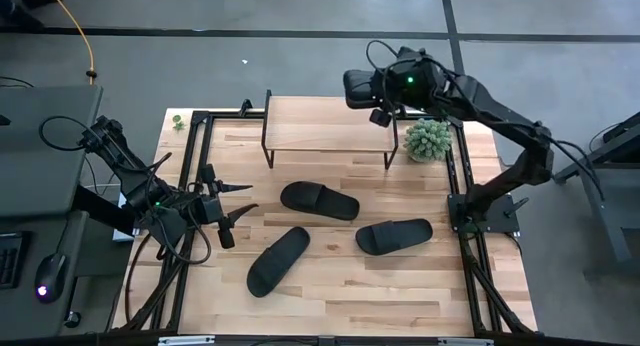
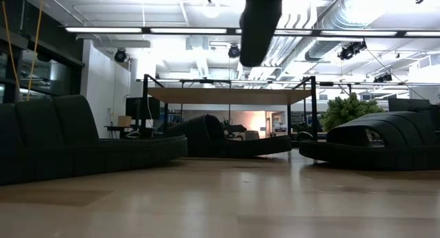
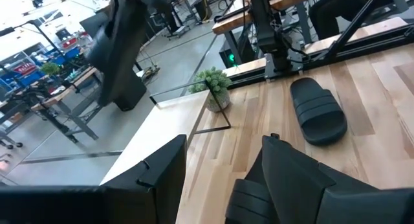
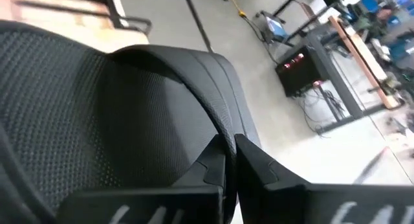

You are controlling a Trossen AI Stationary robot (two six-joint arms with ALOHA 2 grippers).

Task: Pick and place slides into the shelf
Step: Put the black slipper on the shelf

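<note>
I see the R gripper point(image 1: 372, 94) pinching one slide point(image 1: 358, 88) above the shelf point(image 1: 325, 123). L gripper point(image 1: 238, 203) spread, raised at table's point(image 1: 420, 281) left. Three slides point(image 1: 319, 200) lie mid-table w/ a plant point(image 1: 429, 139) beside shelf; grey floor point(image 1: 300, 61) around.

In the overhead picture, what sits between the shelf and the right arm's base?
A small green plant stands on the table between the shelf and the right arm's base, seen from overhead.
</note>
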